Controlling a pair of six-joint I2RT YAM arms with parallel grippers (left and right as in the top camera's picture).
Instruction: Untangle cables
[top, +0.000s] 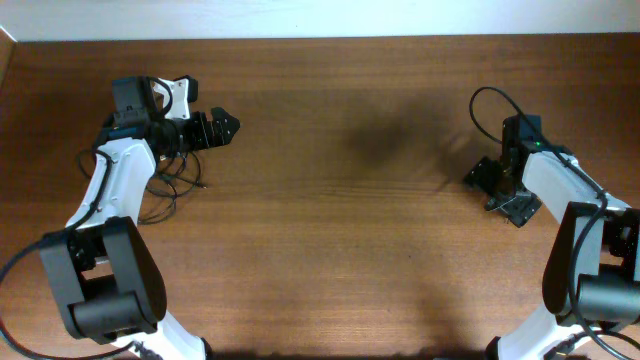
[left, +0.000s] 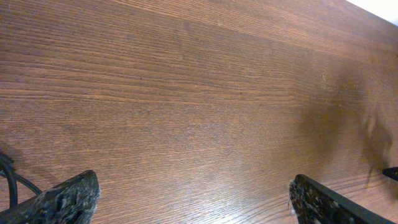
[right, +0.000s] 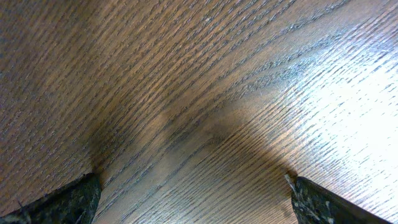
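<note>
The cables (top: 172, 182) lie as thin black loops on the wooden table at the left, partly under my left arm. One strand shows at the lower left edge of the left wrist view (left: 9, 178). My left gripper (top: 229, 127) is open and empty, just right of the cables and pointing right over bare wood; both its fingertips show in the left wrist view (left: 193, 196). My right gripper (top: 498, 192) is open and empty at the far right, low over bare wood (right: 193, 196). Only the arm's own cable shows near it.
The wooden table (top: 340, 250) fills the view, with a pale wall strip along its far edge. A thicker black cable (top: 488, 102) arcs from my right arm. The arm bases stand at the lower left and lower right.
</note>
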